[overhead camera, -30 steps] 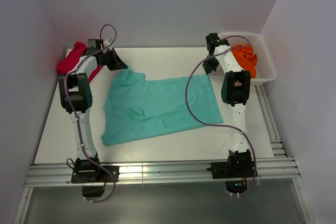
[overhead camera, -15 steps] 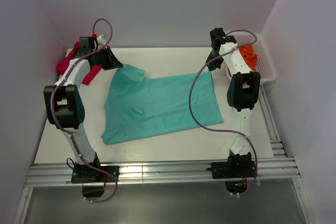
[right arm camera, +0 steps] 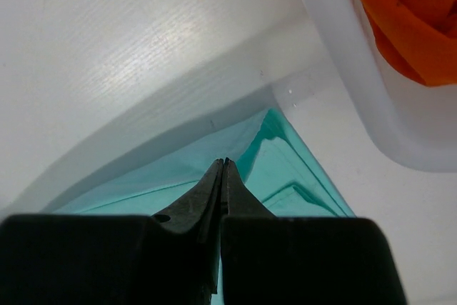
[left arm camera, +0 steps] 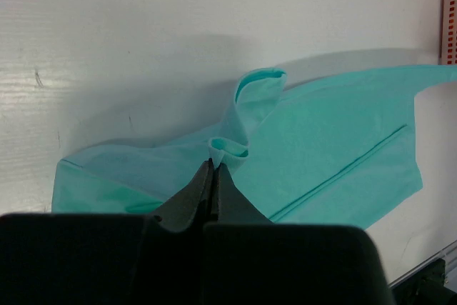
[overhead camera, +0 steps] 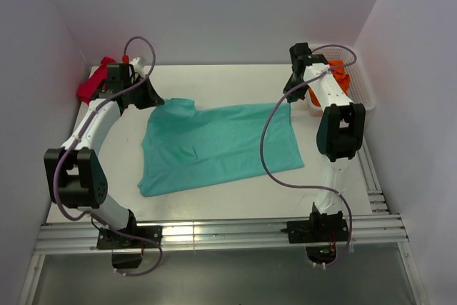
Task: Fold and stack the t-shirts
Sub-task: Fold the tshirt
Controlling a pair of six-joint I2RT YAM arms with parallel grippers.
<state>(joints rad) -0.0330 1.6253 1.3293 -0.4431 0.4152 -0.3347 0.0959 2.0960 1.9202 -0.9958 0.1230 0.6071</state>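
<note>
Teal t-shirt (overhead camera: 214, 144) spread, slightly rumpled, at the centre of the table (overhead camera: 321, 187). Left gripper (left arm camera: 214, 167), at its 11 o'clock corner, and right gripper (right arm camera: 223, 164), at 1 o'clock, each pinch a cloth fold, seen closely only in the wrist views. Overhead alone shows the red t-shirt (overhead camera: 89, 88), 10 o'clock.

White table (overhead camera: 214, 198): teal-green t-shirt (overhead camera: 214, 144) at centre, crimson-red t-shirt (overhead camera: 91, 85) far left, mesh basket (overhead camera: 362, 82) far right

The right gripper (right arm camera: 223, 163) has its two fingers pressed together on the edge of the teal shirt (right arm camera: 293, 173), near its corner. The cloth lies on the white table (right arm camera: 107, 48). Just beside the corner stands the basket (right arm camera: 343, 55), with an orange shirt (right arm camera: 414, 12) inside.
</note>
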